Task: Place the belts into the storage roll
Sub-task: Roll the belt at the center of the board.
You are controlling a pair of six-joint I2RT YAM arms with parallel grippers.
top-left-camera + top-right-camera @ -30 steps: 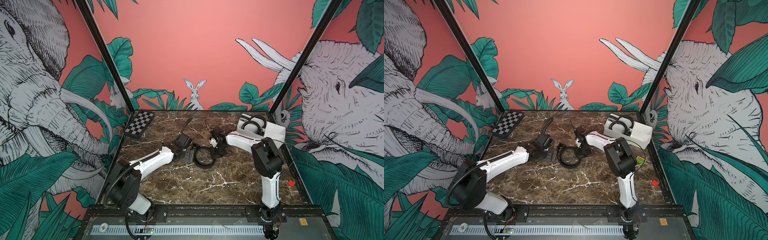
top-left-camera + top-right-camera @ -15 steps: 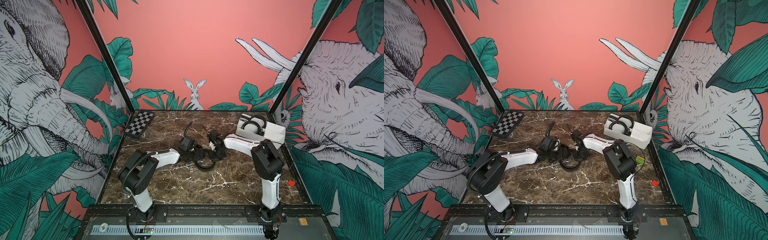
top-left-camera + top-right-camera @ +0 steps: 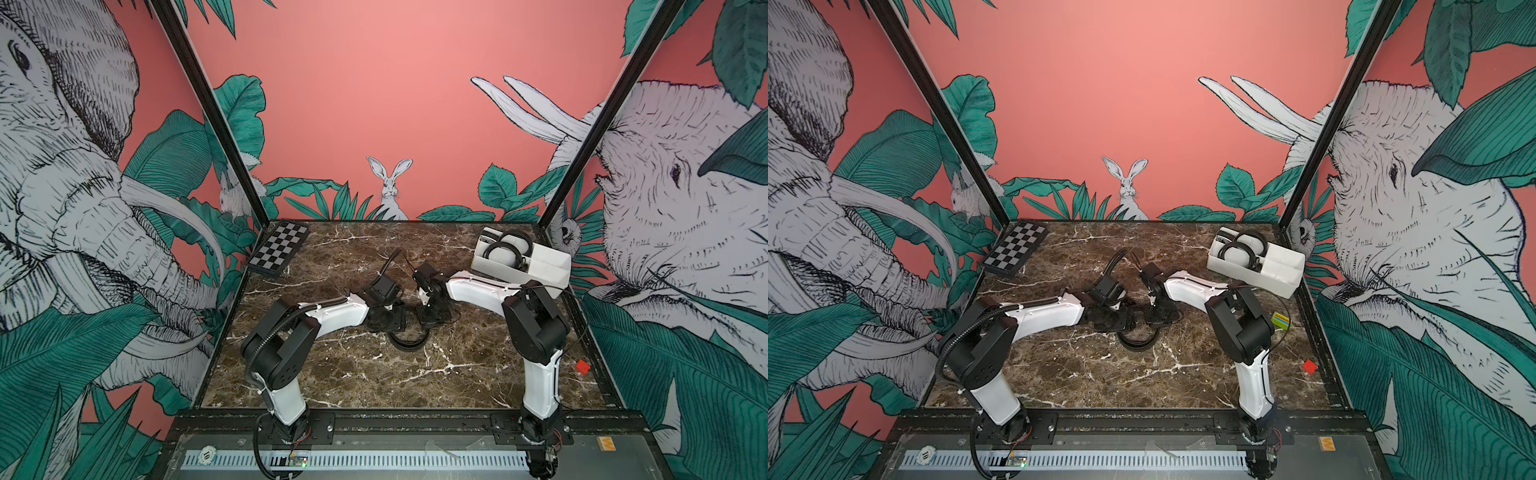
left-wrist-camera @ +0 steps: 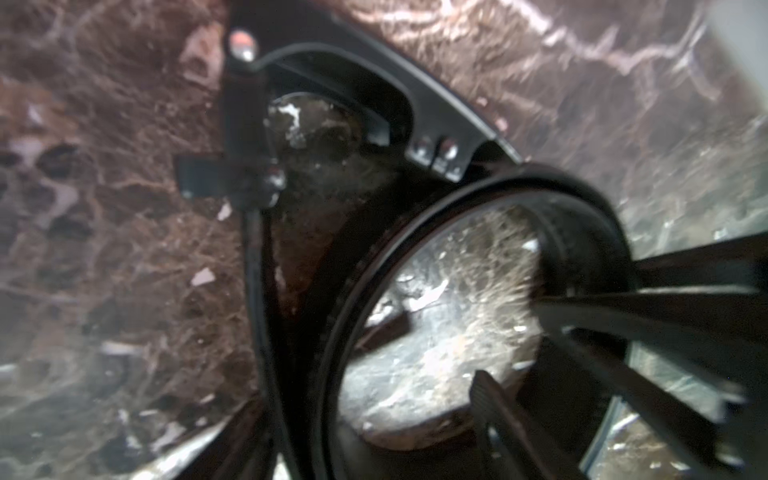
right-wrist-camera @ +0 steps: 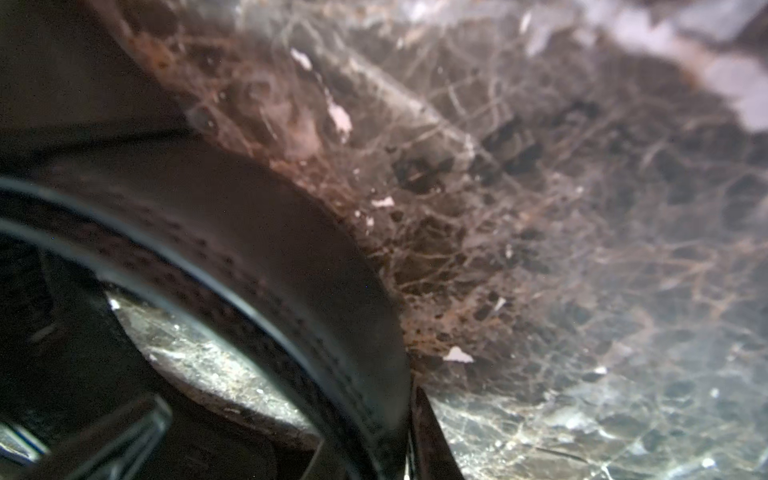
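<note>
A coiled black belt lies on the brown marble counter, near its middle, standing on edge as a loose ring. Both arms reach in low over it from opposite sides.

The right tool sits at the ring's far right side. In the right wrist view the belt's band curves close past the lens, with a dark finger on its inner side and a dark sliver pressed against its outer side, so this tool is open around the wall of the coil.

The left tool is down at the ring's left side, just beside or touching it. The left wrist view shows the coil, a strap running from it and a black frame with small screws. The picture is blurred, and I cannot tell whether this tool is released or clenched.

A white rectangular plastic box stands at the back right corner of the counter, well apart from the coil. Two more black belts, each rolled up, rest in the compartments at its end nearer the back wall.

A flat black-and-white checkerboard lies at the back left corner. A small red cube sits near the right edge, and in a top view a small green and yellow block shows beside the right arm.
</note>
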